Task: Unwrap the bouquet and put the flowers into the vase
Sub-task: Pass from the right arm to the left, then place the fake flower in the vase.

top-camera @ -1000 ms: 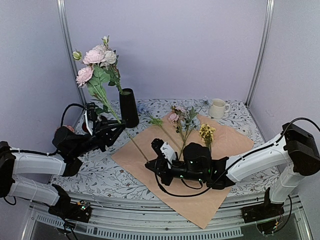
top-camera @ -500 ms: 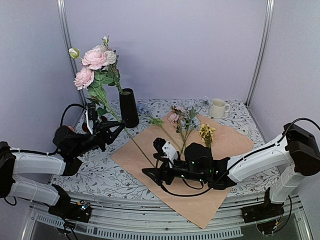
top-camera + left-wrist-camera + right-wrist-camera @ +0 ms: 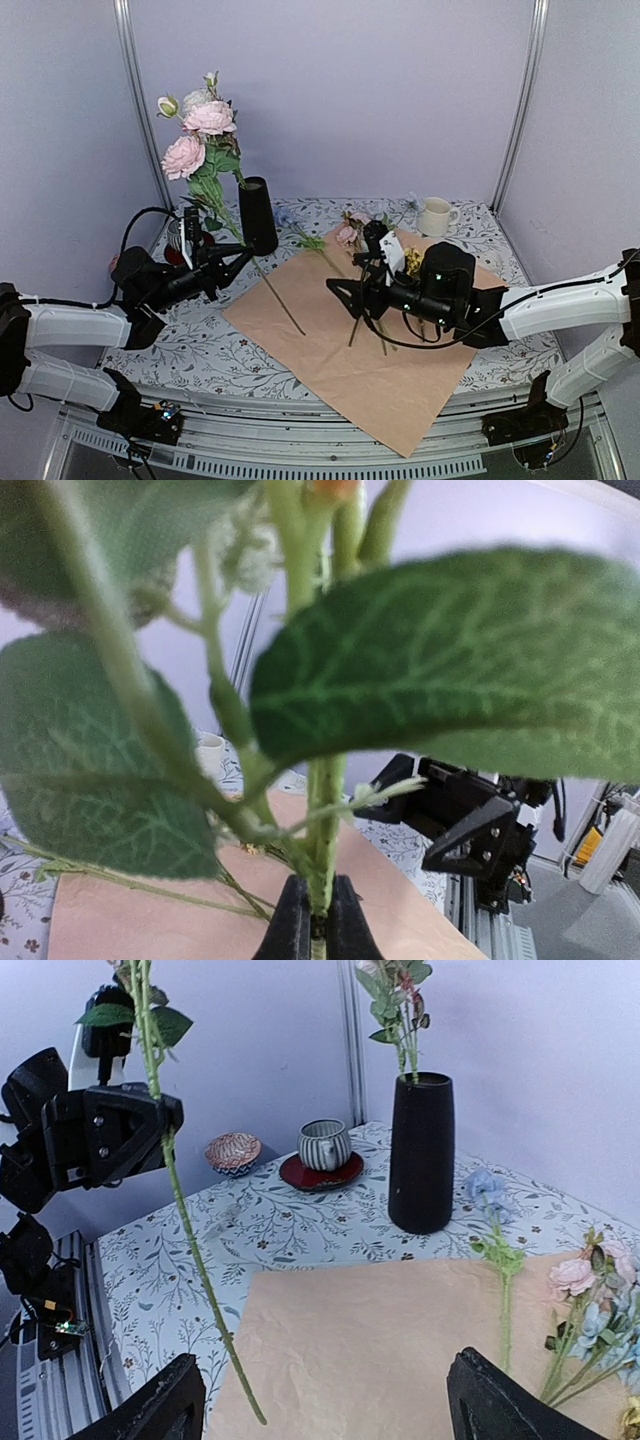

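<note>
Released by the right claw [image 3: 345, 295], now apart, the pink flower stem [image 3: 281, 302] stands clamped in the left claw [image 3: 233, 262].

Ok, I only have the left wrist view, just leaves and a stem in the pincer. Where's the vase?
Observer: The vase stands upright just beyond the left pincer, with one leafy sprig in it.
Operator: Where does my stem's lower end go?
Observer: The stem slants down and ends over the tan paper.
Operator: And the right pincer?
Observer: The right pincer is open and empty, above the paper beside the loose flowers.
</note>
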